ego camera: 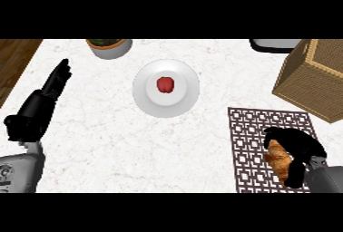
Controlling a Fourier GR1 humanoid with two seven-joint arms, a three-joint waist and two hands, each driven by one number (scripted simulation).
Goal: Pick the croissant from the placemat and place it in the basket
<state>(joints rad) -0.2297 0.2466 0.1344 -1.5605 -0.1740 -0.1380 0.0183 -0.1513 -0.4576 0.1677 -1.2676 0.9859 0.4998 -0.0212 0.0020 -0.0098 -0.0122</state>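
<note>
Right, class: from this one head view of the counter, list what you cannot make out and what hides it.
1. Croissant, head view: right side covered by the right hand curled round it.
2. Basket: cut off by the right edge; its inside does not show.
3. Potted plant: cut off by the top edge.
4. Dark-rimmed thing by the basket: cut off at the top; cannot be named.

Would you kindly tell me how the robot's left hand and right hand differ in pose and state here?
The left hand has straight fingers and holds nothing; the right hand curls round the croissant. The left hand rests over the bare white counter near the left edge; the right hand is over the patterned placemat at the lower right. Both are black, on grey forearms entering from the lower edge.
</note>
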